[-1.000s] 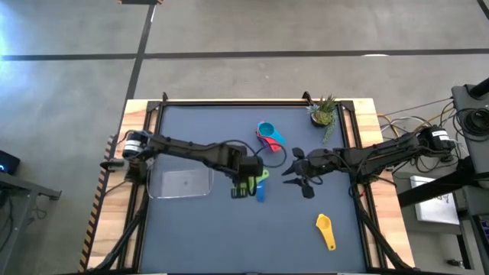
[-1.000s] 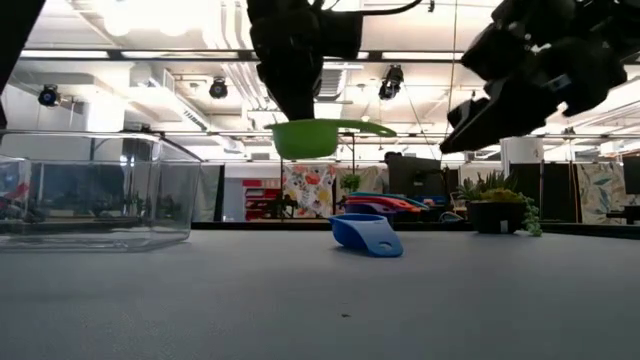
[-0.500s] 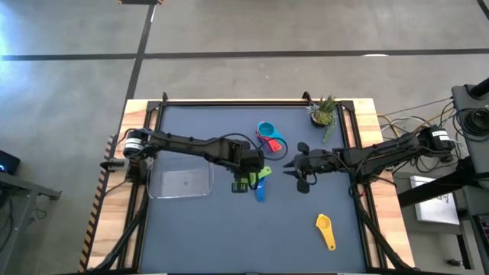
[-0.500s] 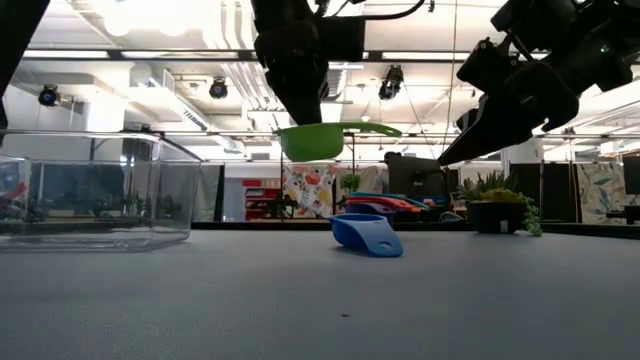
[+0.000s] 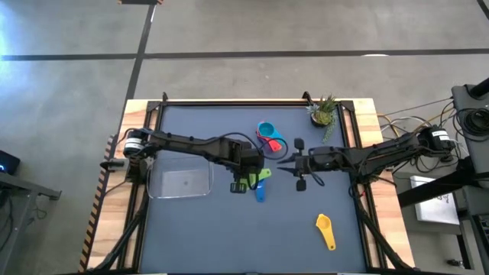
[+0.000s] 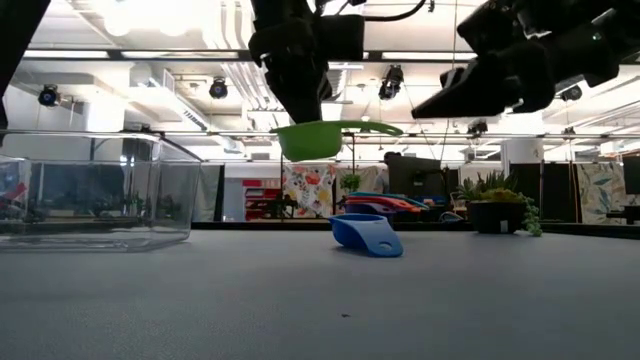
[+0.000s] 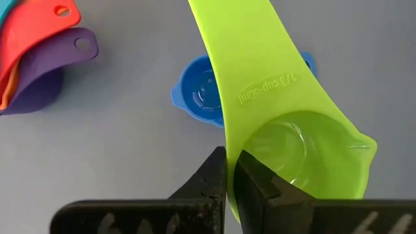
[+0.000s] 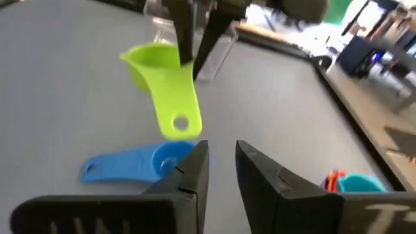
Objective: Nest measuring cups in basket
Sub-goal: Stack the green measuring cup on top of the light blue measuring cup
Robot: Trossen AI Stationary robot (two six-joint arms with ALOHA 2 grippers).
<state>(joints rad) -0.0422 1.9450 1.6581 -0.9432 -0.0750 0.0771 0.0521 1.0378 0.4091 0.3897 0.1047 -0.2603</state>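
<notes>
My left gripper (image 5: 249, 174) is shut on the lime green cup (image 5: 261, 176) and holds it in the air above the table's middle. The blue cup (image 5: 260, 193) lies on the table just below it (image 7: 205, 91). My right gripper (image 5: 281, 162) is a little open and empty; it points at the green cup's handle (image 8: 177, 110) from the table's right. Red, purple and teal cups lie stacked (image 5: 268, 137) farther back. The yellow cup (image 5: 326, 230) lies near the front right. The clear basket (image 5: 181, 183) stands at the left. My left gripper pinches the green cup's bowl wall (image 7: 233, 195) at the rim, beside where the handle starts, one finger inside the bowl and one outside. The fingers (image 8: 185, 39) come from above, pointing down. The cup hangs level and clear of the table, its handle (image 6: 375, 127) toward my right gripper.
A small potted plant (image 5: 324, 111) stands at the far right corner. The table's raised rim (image 5: 229, 102) runs round the dark mat. Free room lies along the near edge and in the near left.
My right gripper has gone toward the table's left, nearer the green cup's handle, and has turned about its wrist and tipped up until its fingers point level. The green cup stays held in the air.
</notes>
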